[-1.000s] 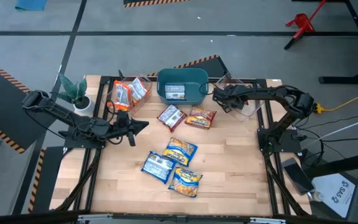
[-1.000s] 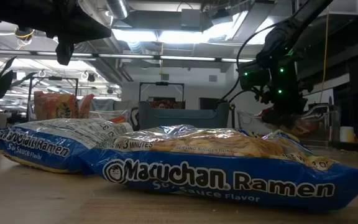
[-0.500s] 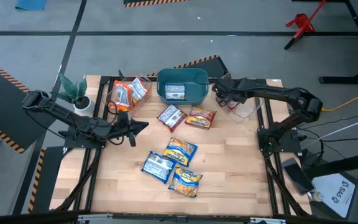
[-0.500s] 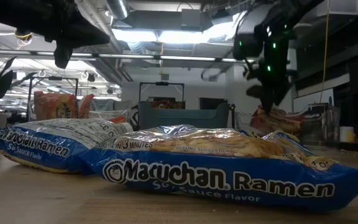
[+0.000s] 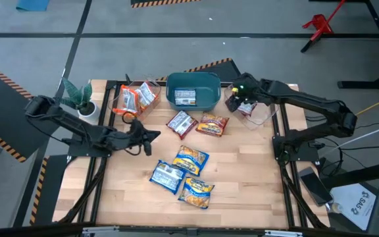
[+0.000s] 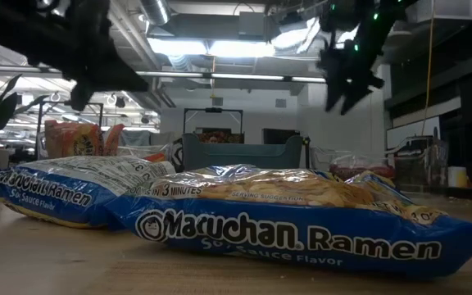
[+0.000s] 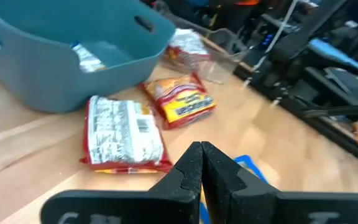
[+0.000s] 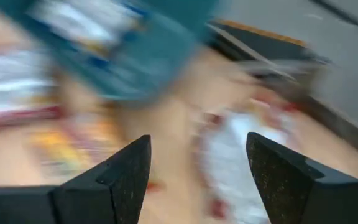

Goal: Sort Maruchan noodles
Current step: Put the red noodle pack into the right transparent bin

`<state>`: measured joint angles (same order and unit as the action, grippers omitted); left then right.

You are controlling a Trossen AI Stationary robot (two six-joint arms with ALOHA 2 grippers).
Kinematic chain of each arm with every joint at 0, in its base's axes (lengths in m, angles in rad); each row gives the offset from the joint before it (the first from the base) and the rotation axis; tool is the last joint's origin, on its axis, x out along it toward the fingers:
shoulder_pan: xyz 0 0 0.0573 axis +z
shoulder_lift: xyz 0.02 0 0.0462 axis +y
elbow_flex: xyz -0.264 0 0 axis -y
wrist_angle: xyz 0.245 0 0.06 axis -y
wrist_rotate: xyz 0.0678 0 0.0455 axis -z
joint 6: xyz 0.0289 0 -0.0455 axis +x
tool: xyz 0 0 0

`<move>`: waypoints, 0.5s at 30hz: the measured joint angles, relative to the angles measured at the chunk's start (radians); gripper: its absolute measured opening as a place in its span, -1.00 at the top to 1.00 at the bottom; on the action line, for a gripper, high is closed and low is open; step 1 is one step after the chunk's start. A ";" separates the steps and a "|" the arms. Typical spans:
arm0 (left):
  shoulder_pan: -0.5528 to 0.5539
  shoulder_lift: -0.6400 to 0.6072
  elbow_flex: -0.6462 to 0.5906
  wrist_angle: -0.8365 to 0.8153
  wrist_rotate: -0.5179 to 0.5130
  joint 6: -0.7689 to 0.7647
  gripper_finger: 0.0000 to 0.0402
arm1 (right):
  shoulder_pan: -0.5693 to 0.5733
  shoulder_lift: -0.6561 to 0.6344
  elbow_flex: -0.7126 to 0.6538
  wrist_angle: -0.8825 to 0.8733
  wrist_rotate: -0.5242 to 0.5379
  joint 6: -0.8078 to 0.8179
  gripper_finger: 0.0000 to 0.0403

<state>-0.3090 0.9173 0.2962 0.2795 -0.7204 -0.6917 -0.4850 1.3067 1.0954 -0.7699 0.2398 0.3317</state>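
Note:
Ramen packets lie flat on the table: a red-white one (image 5: 181, 124), a dark red one (image 5: 212, 124), and yellow and blue ones (image 5: 190, 159) nearer the front. A blue-white packet (image 5: 185, 97) lies in the teal bin (image 5: 206, 85). Orange packets (image 5: 135, 99) fill the left clear container, and a red packet (image 5: 247, 107) lies in the right one (image 5: 263, 116). My left gripper (image 5: 151, 135) hovers shut, left of the red-white packet (image 7: 124, 134). My right gripper (image 5: 232, 102) is open and raised between the bin and the right container.
A potted plant (image 5: 79, 97) stands at the table's far left corner. The bin and both clear containers line the far edge. Bare wood (image 5: 242, 178) lies at the near right and near left of the table.
My right gripper has risen from the right clear container and shifted slightly toward the teal bin; the red packet that stood up beneath it now lies lower in the container. My left gripper has moved a little lower.

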 joint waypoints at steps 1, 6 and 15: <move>0.010 0.030 0.000 0.018 0.000 -0.004 1.00 | 0.017 -0.010 0.000 0.033 -0.045 0.000 -0.23; 0.082 0.188 0.000 0.187 0.040 0.041 1.00 | 0.152 -0.011 0.000 0.186 -0.165 -0.049 -0.23; 0.246 0.434 0.000 0.390 0.103 0.050 1.00 | 0.369 0.057 0.000 0.310 -0.003 -0.089 -0.23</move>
<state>-0.0633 1.3511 0.2962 0.6699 -0.6170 -0.6416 -0.1161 1.3640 1.0950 -0.4595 0.2371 0.2432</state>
